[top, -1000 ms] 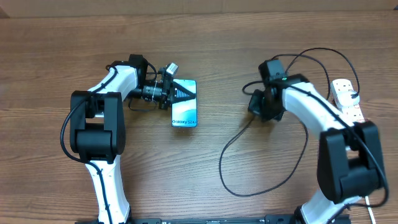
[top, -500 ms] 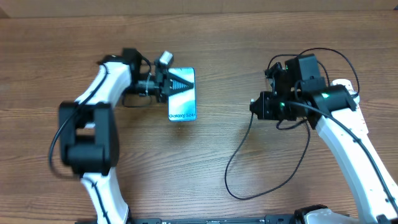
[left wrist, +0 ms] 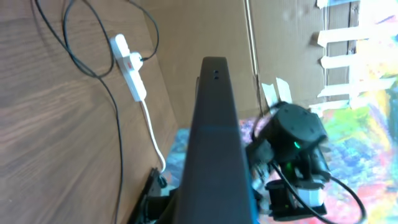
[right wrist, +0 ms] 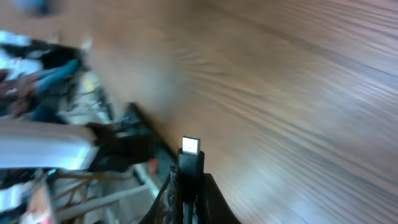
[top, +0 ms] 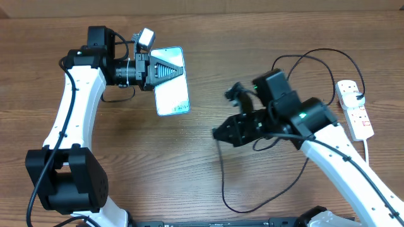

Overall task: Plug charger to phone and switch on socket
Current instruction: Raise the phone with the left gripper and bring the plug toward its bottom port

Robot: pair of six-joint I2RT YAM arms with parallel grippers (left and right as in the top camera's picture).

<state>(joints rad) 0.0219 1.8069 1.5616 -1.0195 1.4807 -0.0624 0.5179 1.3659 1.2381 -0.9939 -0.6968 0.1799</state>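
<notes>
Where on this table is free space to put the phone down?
Bare wood lies between the left arm and the charger loop, in front of the lifted phone. Crowded: the right side, with cable curves, right gripper and socket.

Bright, even light; phone screen glares; right wrist view motion-blurred.

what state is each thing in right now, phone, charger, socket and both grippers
phone: screen lit, held clear of the table, charger not plugged in
charger: plug tip gripped and bare, apart from the phone; cable loops on the table
socket: lying flat, white plug in it, switch position too small to tell
left gripper: shut on the phone
right gripper: shut on the charger
</notes>
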